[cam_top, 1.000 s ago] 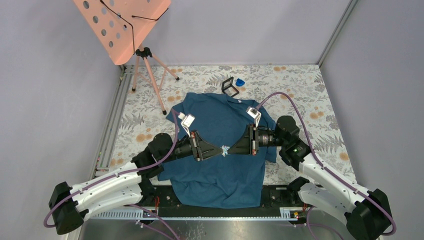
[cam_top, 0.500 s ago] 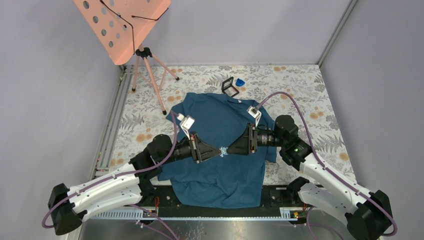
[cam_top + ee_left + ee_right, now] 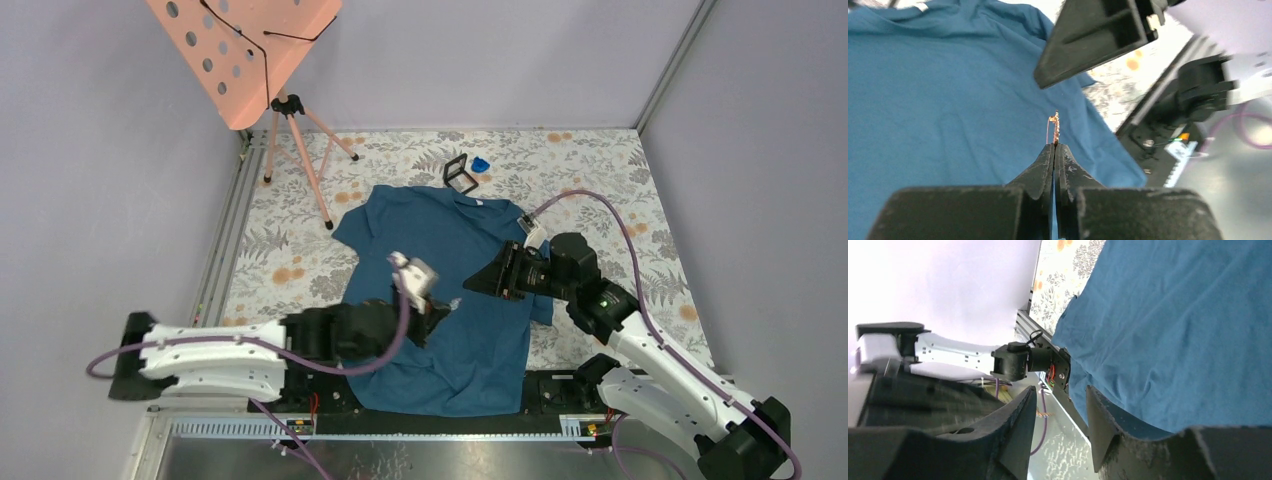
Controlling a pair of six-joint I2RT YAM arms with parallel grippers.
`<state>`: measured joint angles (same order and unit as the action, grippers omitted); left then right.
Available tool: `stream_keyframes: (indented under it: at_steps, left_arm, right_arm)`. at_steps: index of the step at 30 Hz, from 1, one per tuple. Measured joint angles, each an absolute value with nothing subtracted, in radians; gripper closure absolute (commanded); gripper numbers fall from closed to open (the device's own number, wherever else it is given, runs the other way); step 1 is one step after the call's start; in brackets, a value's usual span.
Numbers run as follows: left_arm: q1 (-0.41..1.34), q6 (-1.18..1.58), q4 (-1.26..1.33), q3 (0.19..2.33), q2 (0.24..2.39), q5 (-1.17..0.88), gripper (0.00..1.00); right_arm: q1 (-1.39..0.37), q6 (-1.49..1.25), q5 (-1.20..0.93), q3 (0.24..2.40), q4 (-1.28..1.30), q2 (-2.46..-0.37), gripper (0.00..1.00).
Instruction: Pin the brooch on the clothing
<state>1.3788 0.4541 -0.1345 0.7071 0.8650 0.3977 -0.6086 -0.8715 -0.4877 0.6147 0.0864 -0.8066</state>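
Clothing (image 3: pixel 450 240): a dark teal T-shirt is being shown spread flat on the worktop (image 3: pixel 600 170), with its round neck toward the far wall and its hem toward the arm bases.
Brooch (image 3: pixel 1054 127): a tiny, thin ornament is being pinched by its lower end at the very tips of the left fingers. It is being held upright over the fabric and turned edge-on to the left wrist camera, so its shape cannot be told there. From above it is being seen as a pale speck over the middle of the shirt. Whether it is touching the cloth cannot be told.
Left fingers (image 3: pixel 1044 167): these are being pressed fully together, with only the brooch's end caught between their tips.
Right fingers (image 3: pixel 1018 430): these are being held apart with nothing between them. They are being pointed toward the brooch from the shirt's right side, near it but apart from it.
Worktop: it is being covered by a floral-patterned sheet.
Music stand (image 3: pixel 245 55): a salmon-pink perforated stand is being carried on a tripod at the far left, with one foot just beside the shirt's sleeve.
Black square case (image 3: pixel 459 172): it is being seen just beyond the collar, with a small blue object (image 3: pixel 481 163) just beside it.
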Motion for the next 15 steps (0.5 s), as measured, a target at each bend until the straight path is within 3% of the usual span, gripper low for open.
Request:
stream_keyframes:
  at_steps: [6,12,15]
  left_arm:
    - [1.539,0.305,-0.172,0.896,1.19,0.709,1.0]
    - [1.548,0.255,-0.192,0.908,1.265,0.833,1.0]
    - [1.55,0.252,-0.186,0.908,1.265,0.857,1.0]
  right_arm:
    - [-0.609,-1.008,-0.422,0.577,0.131,-0.778,0.51]
    - [-0.609,-1.03,-0.337,0.579,0.249,-0.684,0.49]
    - [-0.609,-1.03,-0.308,0.58,0.296,-0.667,0.54]
